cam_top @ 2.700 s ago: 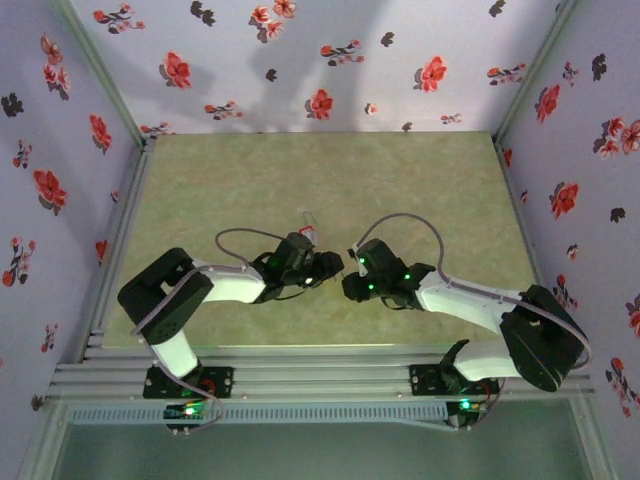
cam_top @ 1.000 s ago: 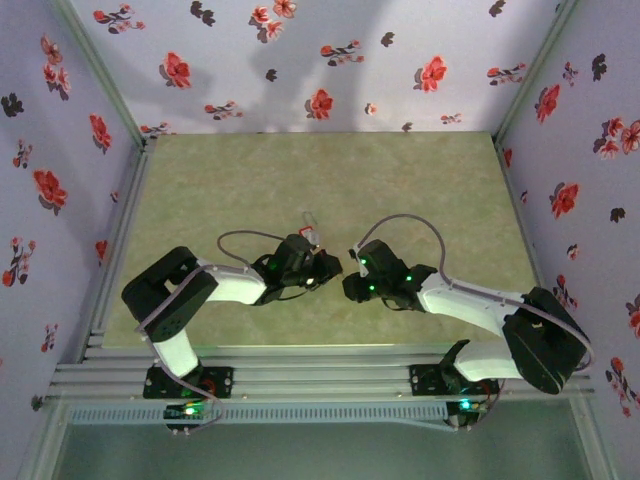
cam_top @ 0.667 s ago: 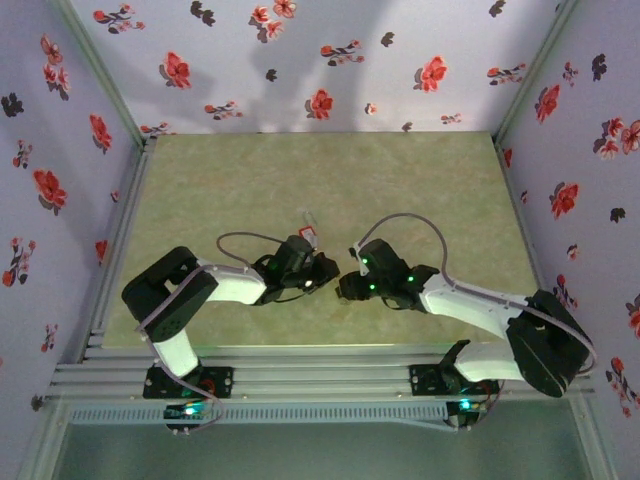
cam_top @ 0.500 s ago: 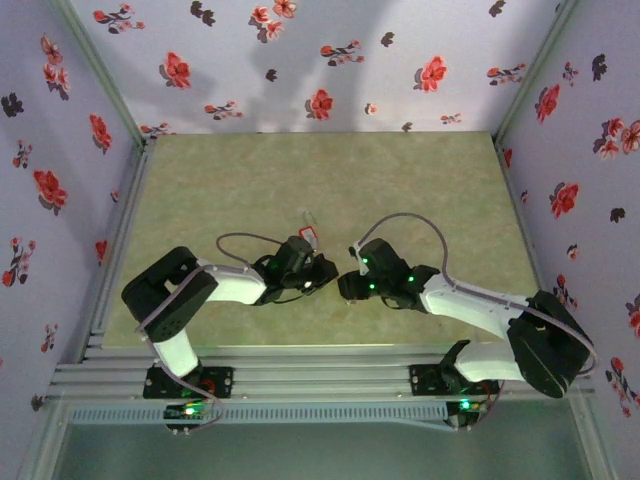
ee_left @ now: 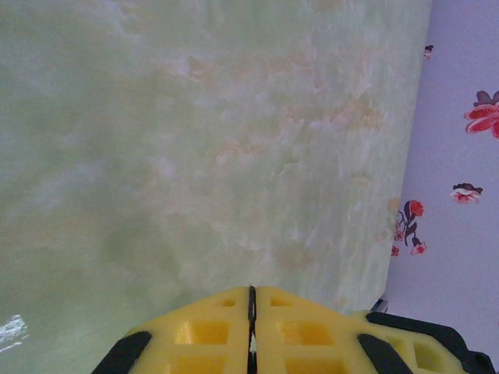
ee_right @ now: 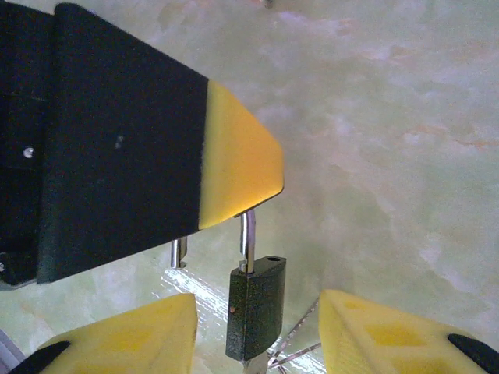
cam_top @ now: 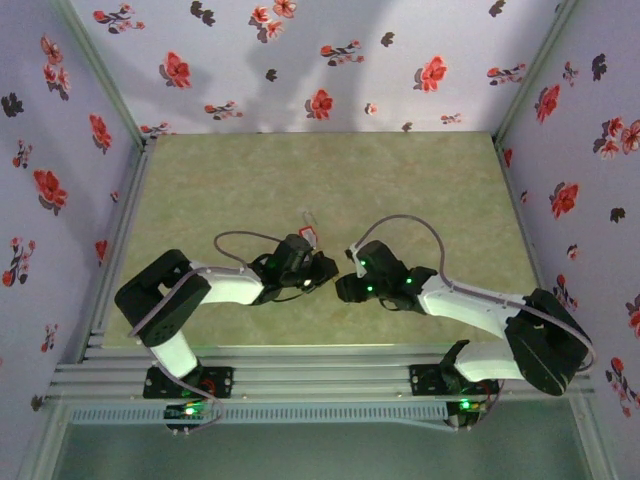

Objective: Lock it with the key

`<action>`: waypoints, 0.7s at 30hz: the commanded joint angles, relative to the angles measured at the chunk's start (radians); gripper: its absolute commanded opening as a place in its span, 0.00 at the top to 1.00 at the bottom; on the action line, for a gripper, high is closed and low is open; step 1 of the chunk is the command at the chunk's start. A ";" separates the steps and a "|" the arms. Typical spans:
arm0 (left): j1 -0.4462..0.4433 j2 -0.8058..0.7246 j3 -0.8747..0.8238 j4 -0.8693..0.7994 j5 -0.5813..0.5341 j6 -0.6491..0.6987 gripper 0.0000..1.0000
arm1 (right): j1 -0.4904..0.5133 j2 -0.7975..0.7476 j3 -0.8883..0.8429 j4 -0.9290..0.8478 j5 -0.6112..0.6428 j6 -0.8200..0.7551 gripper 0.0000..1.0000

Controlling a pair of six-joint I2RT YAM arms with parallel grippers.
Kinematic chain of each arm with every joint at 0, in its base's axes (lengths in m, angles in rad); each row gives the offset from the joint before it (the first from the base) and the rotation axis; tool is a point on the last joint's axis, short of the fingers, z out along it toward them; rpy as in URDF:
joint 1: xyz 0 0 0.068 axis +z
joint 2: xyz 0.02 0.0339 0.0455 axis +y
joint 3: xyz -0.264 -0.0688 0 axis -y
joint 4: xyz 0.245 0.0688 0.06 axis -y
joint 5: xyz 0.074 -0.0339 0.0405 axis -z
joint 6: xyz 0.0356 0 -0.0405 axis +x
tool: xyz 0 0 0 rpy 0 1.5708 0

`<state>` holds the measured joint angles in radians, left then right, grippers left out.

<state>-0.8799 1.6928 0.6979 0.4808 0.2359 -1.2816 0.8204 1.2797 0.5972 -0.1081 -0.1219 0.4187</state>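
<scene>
In the right wrist view a dark padlock [ee_right: 255, 308] hangs by its silver shackle [ee_right: 246, 238]. The shackle's top is pinched in my left gripper's yellow finger [ee_right: 238, 164], and its other leg [ee_right: 178, 253] stands free of the body. My right gripper [ee_right: 257, 312] is open, one finger on each side of the padlock body, touching neither side. A sliver of metal [ee_right: 251, 365] under the body looks like the key's shaft; its head is out of view. The left gripper [ee_left: 252, 300] is shut. From above, both grippers [cam_top: 328, 268] [cam_top: 345, 288] meet mid-table.
Thin ring wires [ee_right: 292, 343] spread under the padlock. A small red and white thing [cam_top: 313, 236] with a thin wire lies on the green table [cam_top: 330, 170] just behind the left gripper. Flowered walls [cam_top: 300, 60] close three sides.
The right gripper has crept a little to the left, closer to the left gripper. The left gripper has kept its place.
</scene>
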 commanded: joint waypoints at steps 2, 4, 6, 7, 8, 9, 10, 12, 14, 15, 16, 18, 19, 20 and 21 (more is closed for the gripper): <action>-0.004 -0.028 -0.004 -0.007 -0.014 -0.004 1.00 | 0.013 0.018 -0.010 0.022 -0.009 0.000 0.58; -0.004 -0.035 -0.004 -0.007 -0.014 -0.005 1.00 | 0.014 0.025 -0.011 0.021 -0.007 0.000 0.59; -0.004 -0.042 -0.005 -0.008 -0.013 -0.005 1.00 | 0.017 0.034 -0.007 0.021 -0.007 0.000 0.59; -0.004 -0.045 -0.006 -0.008 -0.014 -0.004 1.00 | 0.016 0.038 -0.007 0.021 -0.006 0.001 0.60; -0.004 -0.047 -0.007 -0.010 -0.014 -0.005 1.00 | 0.016 0.042 -0.006 0.020 -0.007 0.002 0.60; -0.005 -0.050 -0.007 -0.010 -0.014 -0.004 1.00 | 0.017 0.044 -0.005 0.019 -0.006 0.002 0.61; -0.004 -0.051 -0.009 -0.009 -0.014 -0.005 1.00 | 0.017 0.044 -0.005 0.018 -0.004 0.000 0.62; -0.006 -0.052 -0.010 -0.009 -0.012 -0.005 1.00 | 0.017 0.042 -0.004 0.019 -0.001 0.002 0.63; -0.005 -0.055 -0.012 -0.004 -0.012 -0.007 1.00 | 0.017 0.043 -0.004 0.019 0.000 0.002 0.64; -0.006 -0.056 -0.012 -0.002 -0.012 -0.006 1.00 | 0.018 0.042 -0.004 0.019 0.002 0.002 0.64; -0.007 -0.056 -0.012 -0.001 -0.010 -0.007 1.00 | 0.018 0.043 -0.004 0.017 0.004 0.001 0.65; -0.007 -0.056 -0.014 0.001 -0.008 -0.006 1.00 | 0.017 0.037 -0.005 0.014 0.011 0.001 0.67; -0.007 -0.059 -0.015 0.001 -0.007 -0.007 1.00 | 0.017 0.033 -0.005 0.013 0.014 0.001 0.68; -0.007 -0.061 -0.017 0.000 -0.007 -0.007 1.00 | 0.017 0.031 -0.006 0.013 0.017 0.000 0.68; -0.007 -0.063 -0.019 0.001 -0.008 -0.007 1.00 | 0.017 0.029 -0.007 0.013 0.016 0.001 0.69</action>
<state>-0.8799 1.6684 0.6895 0.4751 0.2359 -1.2816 0.8314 1.3186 0.5972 -0.1001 -0.1238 0.4191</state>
